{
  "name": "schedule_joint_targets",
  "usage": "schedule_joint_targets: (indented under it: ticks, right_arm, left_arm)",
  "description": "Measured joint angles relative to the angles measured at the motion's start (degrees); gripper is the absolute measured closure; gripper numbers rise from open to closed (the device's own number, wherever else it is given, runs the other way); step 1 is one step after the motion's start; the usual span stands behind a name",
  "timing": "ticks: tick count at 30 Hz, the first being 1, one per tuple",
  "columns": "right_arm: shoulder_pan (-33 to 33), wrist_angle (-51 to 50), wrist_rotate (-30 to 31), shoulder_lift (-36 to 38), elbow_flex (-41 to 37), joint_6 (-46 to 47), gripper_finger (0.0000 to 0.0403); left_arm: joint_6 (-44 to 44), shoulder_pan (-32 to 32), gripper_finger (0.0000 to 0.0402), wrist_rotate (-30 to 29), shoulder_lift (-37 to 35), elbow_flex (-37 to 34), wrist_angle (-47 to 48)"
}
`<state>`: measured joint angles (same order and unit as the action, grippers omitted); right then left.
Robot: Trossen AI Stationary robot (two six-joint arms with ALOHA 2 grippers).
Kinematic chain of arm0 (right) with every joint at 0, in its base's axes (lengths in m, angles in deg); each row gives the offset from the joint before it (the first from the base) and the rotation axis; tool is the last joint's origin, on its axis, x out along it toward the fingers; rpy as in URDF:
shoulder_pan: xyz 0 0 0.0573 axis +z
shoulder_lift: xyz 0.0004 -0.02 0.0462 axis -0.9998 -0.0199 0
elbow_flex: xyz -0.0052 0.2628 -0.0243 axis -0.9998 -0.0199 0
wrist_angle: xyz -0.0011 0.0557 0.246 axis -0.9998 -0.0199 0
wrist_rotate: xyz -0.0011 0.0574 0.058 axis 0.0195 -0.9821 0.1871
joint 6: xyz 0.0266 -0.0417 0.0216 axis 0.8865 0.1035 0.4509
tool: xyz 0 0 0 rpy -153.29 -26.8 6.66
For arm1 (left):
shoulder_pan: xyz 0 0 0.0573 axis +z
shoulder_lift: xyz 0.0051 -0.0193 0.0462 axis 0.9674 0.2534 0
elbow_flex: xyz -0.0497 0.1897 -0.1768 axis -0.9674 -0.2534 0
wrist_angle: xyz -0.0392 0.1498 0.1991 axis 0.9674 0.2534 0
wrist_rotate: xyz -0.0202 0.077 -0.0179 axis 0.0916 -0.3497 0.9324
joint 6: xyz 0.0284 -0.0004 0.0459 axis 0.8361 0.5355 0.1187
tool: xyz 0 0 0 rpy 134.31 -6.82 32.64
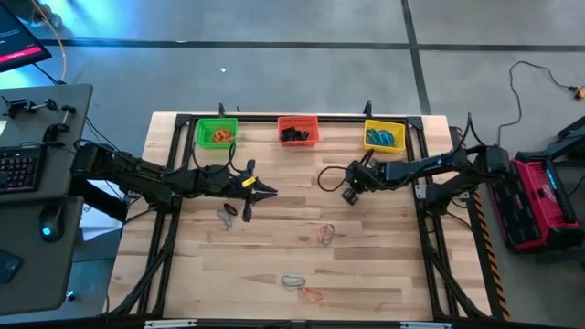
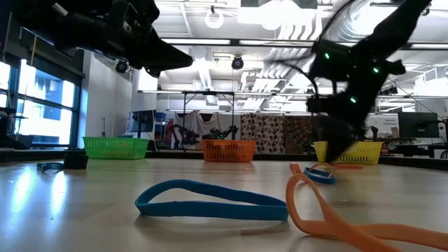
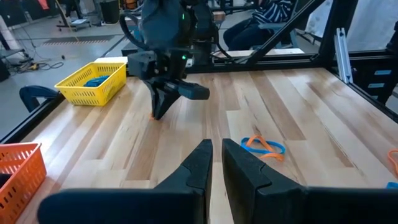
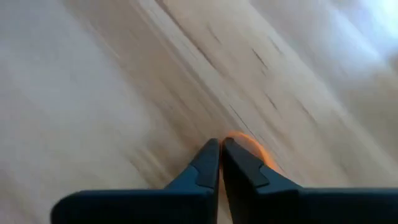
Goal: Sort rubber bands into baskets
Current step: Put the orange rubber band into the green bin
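1. The right pincer [image 1: 350,189] sits right of centre in the high view, its fingers pressed together on an orange rubber band [image 4: 249,148].
2. The left pincer [image 1: 263,191] sits left of centre, nearly shut and holding nothing visible.
3. The green basket [image 1: 217,133], red basket [image 1: 298,131] and yellow basket [image 1: 385,135] line the desk's [image 1: 384,256] upper edge.
4. Loose rubber bands [image 1: 325,234] lie across the middle and lower part of the desk.

Green [image 1: 217,133], red-orange [image 1: 298,130] and yellow [image 1: 385,135] baskets are seen on a pale wood-grain bench [image 1: 366,265]; an orange band [image 4: 249,148] shows at the dark right end effector [image 4: 220,147].
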<state>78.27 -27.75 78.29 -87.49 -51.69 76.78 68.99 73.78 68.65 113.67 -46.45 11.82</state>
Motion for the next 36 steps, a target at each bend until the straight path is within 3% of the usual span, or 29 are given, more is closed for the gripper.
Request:
schedule_joint_targets:
  ticks: [10,14,19,22,26,30,36]
  right_arm:
    - [7.3,16.0,-7.1,0.2,8.2,-6.2,0.0399]
    - [10.1,17.2,-7.4,0.1,10.6,-7.7,0.0400]
    - [11.5,6.2,-0.4,0.1,12.2,-7.5,0.0379]
    - [10.2,-1.9,0.6,0.1,12.2,-6.0,0.0351]
    - [7.9,-11.4,0.6,-0.2,12.2,-6.7,0.0298]
    - [4.8,-14.6,0.0,-0.2,12.2,-11.6,0.0251]
    - [-2.0,-14.2,-7.0,-0.4,12.1,-20.4,0.0222]
  left_arm:
    - [0.1,0.0,0.0376,-0.2,0.0,0.0,0.1]
    - [0.5,0.0,0.0376,-0.2,0.0,0.0,0.1]
    - [0.5,0.0,0.0376,-0.2,0.0,0.0,0.1]
    - [0.5,0.0,0.0376,-0.2,0.0,0.0,0.0]
    - [0.5,0.0,0.0376,-0.2,0.0,0.0,0.0]
    - [0.5,0.0,0.0376,-0.2,0.0,0.0,0.0]
    - [0.5,0.0,0.0376,-0.2,0.0,0.0,0.0]
